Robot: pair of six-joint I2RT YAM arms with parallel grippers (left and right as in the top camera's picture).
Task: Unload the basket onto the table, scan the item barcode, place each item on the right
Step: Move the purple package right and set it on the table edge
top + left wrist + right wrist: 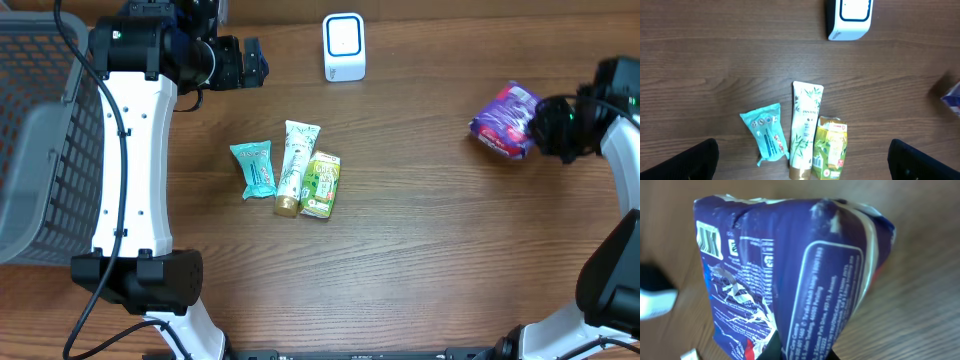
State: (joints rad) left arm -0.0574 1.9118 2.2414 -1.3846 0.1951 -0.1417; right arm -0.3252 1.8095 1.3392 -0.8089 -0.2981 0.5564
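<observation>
- Purple crinkled plastic packet [508, 120] sits in my right pincer [545, 125], which is pressed together on one end of it, at the right side of the brown wooden table [420, 250].
- Up close in my right wrist view, the packet [790, 265] fills nearly the whole picture, with small white print down its side. My dark fingertips [774, 349] show only at the bottom edge.
- A small black-and-white barcode [707, 240] sits near the packet's upper left corner in that view.
- Whether the packet touches the wood or hangs clear of it, I cannot tell.
- The white box-shaped scanner with a blue-framed face [344, 47] stands at the far middle of the table, well apart from the packet.
- My left pincer [250, 62] hangs at the far left, just left of the scanner, spread wide and holding nothing. Its two dark fingers [690, 162] show in the bottom corners of the left wrist view.
- Below it three things lie side by side near the table's middle: a teal foil sachet [254, 168], a white tube with leaf print and a gold cap [294, 166], and a green printed carton [321, 184].
- The tube and the carton touch; the sachet lies just beside the tube.
- A grey mesh basket [40, 150] stands at the left edge of the table.
</observation>
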